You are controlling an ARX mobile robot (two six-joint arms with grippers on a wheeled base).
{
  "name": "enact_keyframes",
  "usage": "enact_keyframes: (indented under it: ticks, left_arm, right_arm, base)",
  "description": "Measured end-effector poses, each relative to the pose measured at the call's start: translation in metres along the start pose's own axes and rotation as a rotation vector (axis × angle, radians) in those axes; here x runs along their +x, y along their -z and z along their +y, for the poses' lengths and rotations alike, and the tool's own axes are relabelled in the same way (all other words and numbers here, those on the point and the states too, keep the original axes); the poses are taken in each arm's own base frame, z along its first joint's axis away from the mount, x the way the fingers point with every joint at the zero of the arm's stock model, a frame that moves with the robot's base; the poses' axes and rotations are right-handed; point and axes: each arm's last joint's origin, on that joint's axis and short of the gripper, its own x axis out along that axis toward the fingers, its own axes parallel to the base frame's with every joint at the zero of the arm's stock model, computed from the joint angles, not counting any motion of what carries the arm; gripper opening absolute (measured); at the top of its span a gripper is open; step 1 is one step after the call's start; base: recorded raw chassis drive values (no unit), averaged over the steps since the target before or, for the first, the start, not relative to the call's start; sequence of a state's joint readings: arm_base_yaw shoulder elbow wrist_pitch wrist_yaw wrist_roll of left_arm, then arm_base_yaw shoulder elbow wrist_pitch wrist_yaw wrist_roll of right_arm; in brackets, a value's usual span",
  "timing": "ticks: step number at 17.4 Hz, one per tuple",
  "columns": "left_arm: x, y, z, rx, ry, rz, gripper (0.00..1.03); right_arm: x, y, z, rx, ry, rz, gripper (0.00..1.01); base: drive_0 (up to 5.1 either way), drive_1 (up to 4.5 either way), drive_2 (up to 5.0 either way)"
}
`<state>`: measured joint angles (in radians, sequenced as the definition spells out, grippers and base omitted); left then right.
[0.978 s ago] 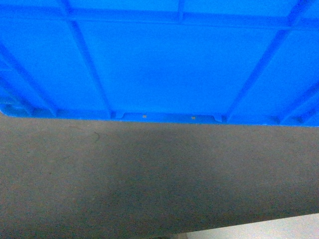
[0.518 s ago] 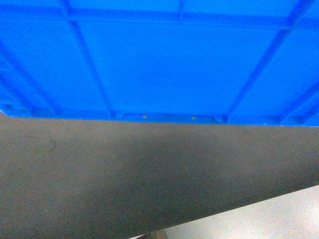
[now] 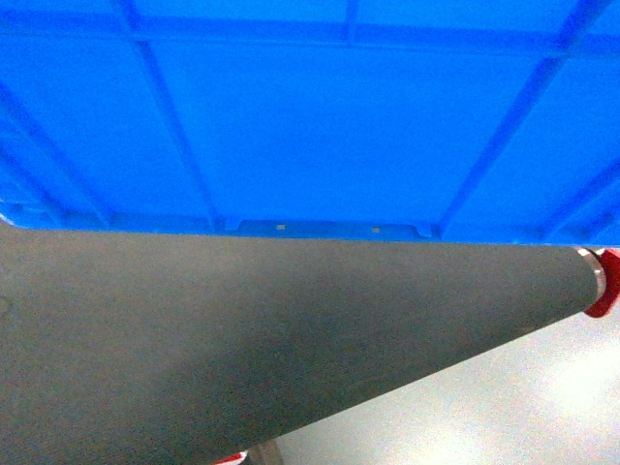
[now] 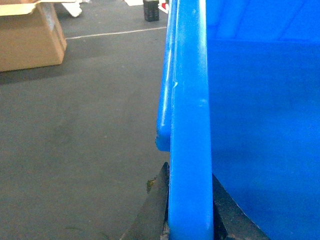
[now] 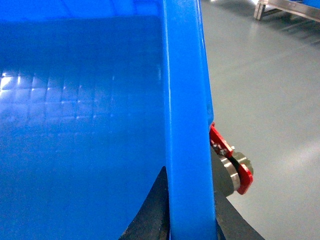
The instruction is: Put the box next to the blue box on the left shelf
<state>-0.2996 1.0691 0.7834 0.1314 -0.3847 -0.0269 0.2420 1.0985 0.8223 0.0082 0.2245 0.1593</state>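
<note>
The box (image 3: 329, 116), a large bright-blue crate, fills the top half of the head view with its ribbed outer wall. My left gripper (image 4: 190, 172) is shut on the box's thick rim (image 4: 190, 115), one black finger outside and one inside. On the opposite wall my right gripper (image 5: 189, 175) is shut on the rim (image 5: 185, 90) in the same way. The smooth inside of the box shows in both wrist views. A bit of silver metal frame (image 5: 280, 6) shows far off; I cannot tell whether it is the left shelf. A sliver of blue above the frame may be the other blue box.
Under the box lies a dark grey flat surface (image 3: 194, 339), ending at the right in a metal roller with a red cap (image 3: 599, 281), also seen beside the box wall (image 5: 235, 167). Light grey floor (image 3: 504, 407) lies beyond. A cardboard box (image 4: 30, 40) stands on the same dark grey surface at the left.
The box stays fixed in the head view. The dark grey surface has swung beneath it, more light floor shows at the lower right, and the red-capped roller end has come into view.
</note>
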Motion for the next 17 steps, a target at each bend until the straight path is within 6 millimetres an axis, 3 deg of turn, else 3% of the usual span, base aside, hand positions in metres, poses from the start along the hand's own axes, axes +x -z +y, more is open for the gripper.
enact_keyframes:
  ticks: [17]
  left_arm:
    - [0.0, 0.0, 0.0, 0.0, 0.0, 0.0, 0.09]
  right_arm:
    - [0.0, 0.0, 0.0, 0.0, 0.001, 0.0, 0.09]
  base:
    - [-1.5, -1.48, -1.5]
